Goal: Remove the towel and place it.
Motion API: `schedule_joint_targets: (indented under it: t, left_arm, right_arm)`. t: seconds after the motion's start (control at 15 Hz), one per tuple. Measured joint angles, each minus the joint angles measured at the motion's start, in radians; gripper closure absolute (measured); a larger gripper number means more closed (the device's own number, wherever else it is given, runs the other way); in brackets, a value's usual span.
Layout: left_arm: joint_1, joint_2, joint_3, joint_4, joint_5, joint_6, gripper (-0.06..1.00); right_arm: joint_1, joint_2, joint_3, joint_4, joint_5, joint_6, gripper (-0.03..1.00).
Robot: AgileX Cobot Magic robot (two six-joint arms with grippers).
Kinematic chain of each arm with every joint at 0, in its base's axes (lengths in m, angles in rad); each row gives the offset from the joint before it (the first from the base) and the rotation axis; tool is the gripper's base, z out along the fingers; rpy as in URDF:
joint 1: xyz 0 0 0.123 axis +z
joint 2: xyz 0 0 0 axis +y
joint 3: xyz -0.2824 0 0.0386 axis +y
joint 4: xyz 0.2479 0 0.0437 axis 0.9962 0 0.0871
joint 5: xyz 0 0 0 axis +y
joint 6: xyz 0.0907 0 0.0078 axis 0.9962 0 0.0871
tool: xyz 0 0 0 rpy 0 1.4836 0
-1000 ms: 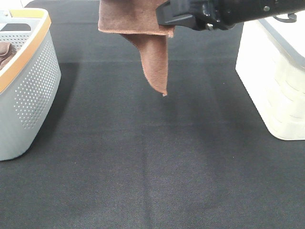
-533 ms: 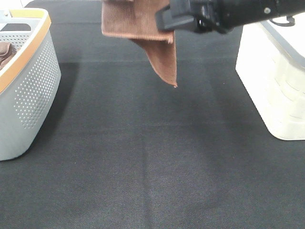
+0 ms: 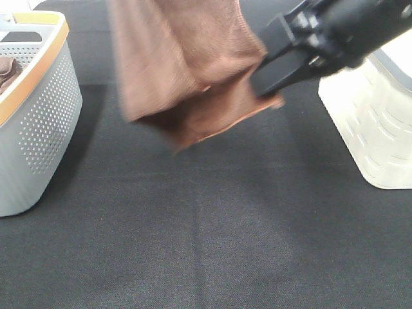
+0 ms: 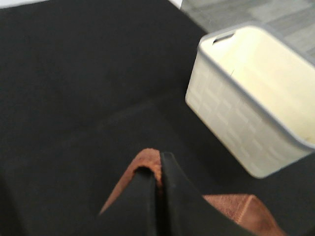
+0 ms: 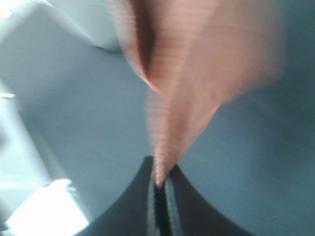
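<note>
Towel (image 3: pixel 187 77) aloft over counter (image 3: pixel 206 244), between basket (image 3: pixel 45 116) and bin (image 3: pixel 373 129), touching neither. Left end effector (image 4: pixel 158 172) clamped on one edge, right end effector (image 3: pixel 267 82) clamped on other corner; right wrist view blurred. I'd lower both level, hanging hem first, corners spread. Bare counter below looks wide; I'd mind bin rim near right arm.

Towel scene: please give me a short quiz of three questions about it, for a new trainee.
1. True or false: the towel lies flat on the black table.
2. Look at the left claw and the right claw. Which is shut on the towel? A) left only B) right only C) both
3. Fill in: the basket on the left of the high view has ___ walls.
Key: 1 false, it hangs in the air; 2 C; 3 grey.
</note>
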Motion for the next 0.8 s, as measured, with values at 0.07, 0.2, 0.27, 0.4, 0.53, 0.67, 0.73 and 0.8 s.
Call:
schedule_joint_targets:
  t: [0.07, 0.2, 0.27, 0.4, 0.53, 0.67, 0.73, 0.8]
  left_arm:
    - [0.0, 0.007, 0.0, 0.01, 0.045, -0.005, 0.94]
    - [0.0, 0.047, 0.0, 0.025, 0.149, -0.009, 0.94]
    - [0.0, 0.069, 0.0, 0.039, 0.181, -0.009, 0.94]
    - [0.0, 0.116, 0.0, 0.086, 0.201, -0.01, 0.94]
    - [0.0, 0.139, 0.0, 0.12, 0.199, -0.012, 0.94]
    - [0.0, 0.18, 0.0, 0.186, 0.156, -0.013, 0.94]
    - [0.0, 0.199, 0.0, 0.207, 0.109, -0.013, 0.94]
    - [0.0, 0.221, 0.0, 0.225, 0.055, -0.013, 0.94]
  right_arm:
    - [0.0, 0.0, -0.027, -0.096, 0.009, 0.083, 0.97]
    - [0.0, 0.0, -0.076, -0.268, 0.008, 0.219, 0.97]
    - [0.0, 0.001, -0.106, -0.365, 0.0, 0.298, 0.97]
    - [0.0, 0.016, -0.137, -0.462, -0.045, 0.353, 0.97]
    - [0.0, 0.031, -0.148, -0.51, -0.075, 0.374, 0.97]
    - [0.0, 0.077, -0.156, -0.611, -0.147, 0.387, 0.97]
    - [0.0, 0.101, -0.156, -0.669, -0.199, 0.395, 0.97]
    - [0.0, 0.129, -0.156, -0.741, -0.25, 0.413, 0.97]
